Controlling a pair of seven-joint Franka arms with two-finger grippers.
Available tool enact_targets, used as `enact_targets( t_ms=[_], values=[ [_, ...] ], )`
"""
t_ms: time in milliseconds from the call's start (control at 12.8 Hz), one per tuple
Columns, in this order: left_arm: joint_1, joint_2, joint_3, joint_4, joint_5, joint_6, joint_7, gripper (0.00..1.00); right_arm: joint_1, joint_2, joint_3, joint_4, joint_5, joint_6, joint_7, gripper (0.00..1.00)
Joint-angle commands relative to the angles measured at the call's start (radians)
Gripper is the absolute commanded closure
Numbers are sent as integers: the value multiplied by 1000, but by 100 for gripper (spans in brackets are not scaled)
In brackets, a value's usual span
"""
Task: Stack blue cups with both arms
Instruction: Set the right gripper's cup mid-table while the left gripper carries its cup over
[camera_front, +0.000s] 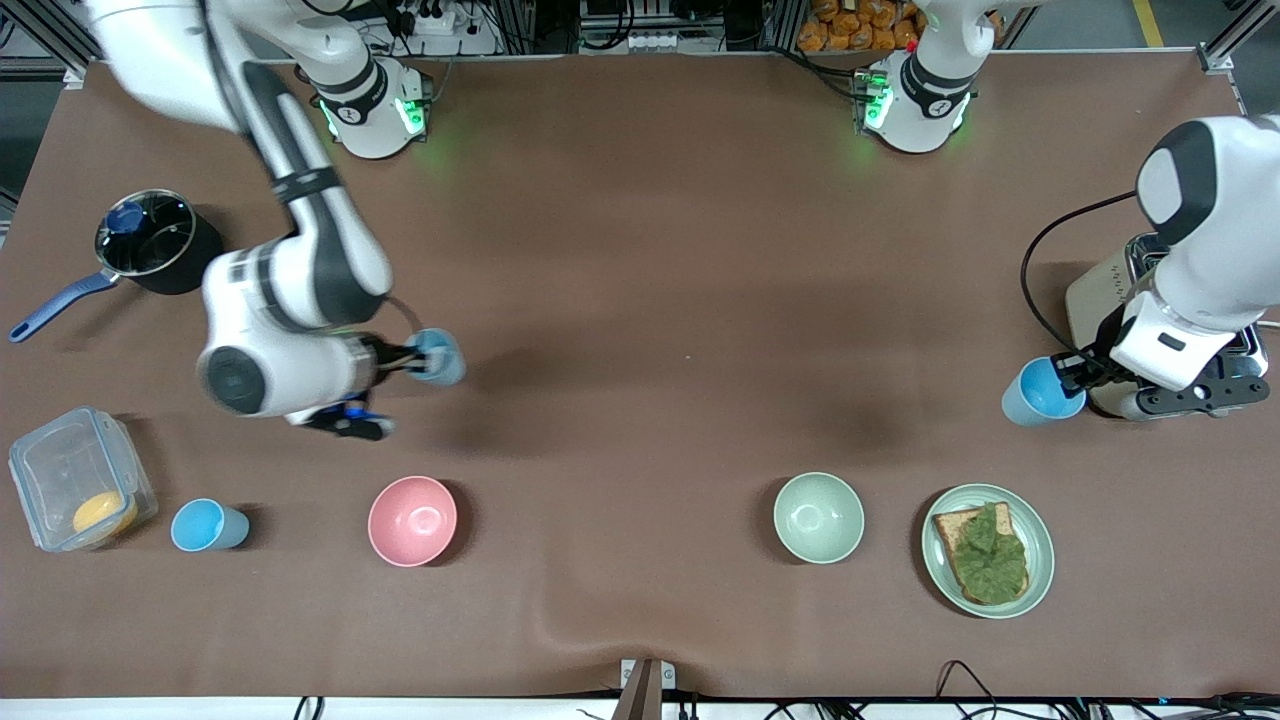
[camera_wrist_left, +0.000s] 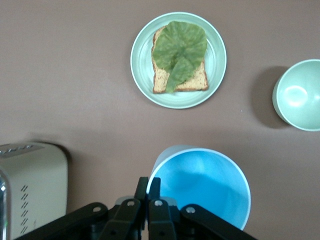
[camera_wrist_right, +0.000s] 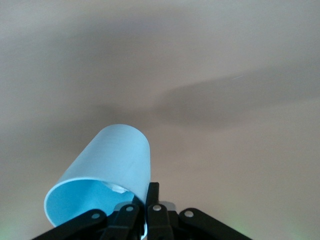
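The right gripper (camera_front: 408, 360) is pinched on the rim of a blue cup (camera_front: 440, 357), held in the air and tipped on its side over the table's middle band toward the right arm's end; the right wrist view shows the wall of this cup (camera_wrist_right: 107, 170) caught between the closed fingers. The left gripper (camera_front: 1080, 372) clamps the rim of a second cup (camera_front: 1038, 392) near the left arm's end edge, just beside the toaster (camera_front: 1110, 290); in the left wrist view that cup (camera_wrist_left: 205, 187) looks upright with its mouth open. A third cup (camera_front: 207, 525) stands untouched near the front edge, beside a clear box (camera_front: 75, 490).

Both cups seem grasped, so the step in hand is likely bringing them together. To do it well, one cup should stay upright and steady as the receiver; the right cup needs turning base-down, centring over the other's mouth, then lowering straight. Rim pinches are thin, so move slowly and keep the fingers outside the mating walls.
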Motion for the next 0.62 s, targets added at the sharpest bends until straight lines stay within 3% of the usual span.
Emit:
enact_targets(
  t_ms=[0,312,547],
  values=[
    [49,8,-3,59,8,-66,33,100,126,77,-14,92,85,26,112,100],
    [106,2,-1,71,15,-99,119,100,278,201,-14,211,131,105,265,100],
    [103,9,-9,81,7,-99,117,100,332,232,-14,221,169,208,291,100]
  ],
)
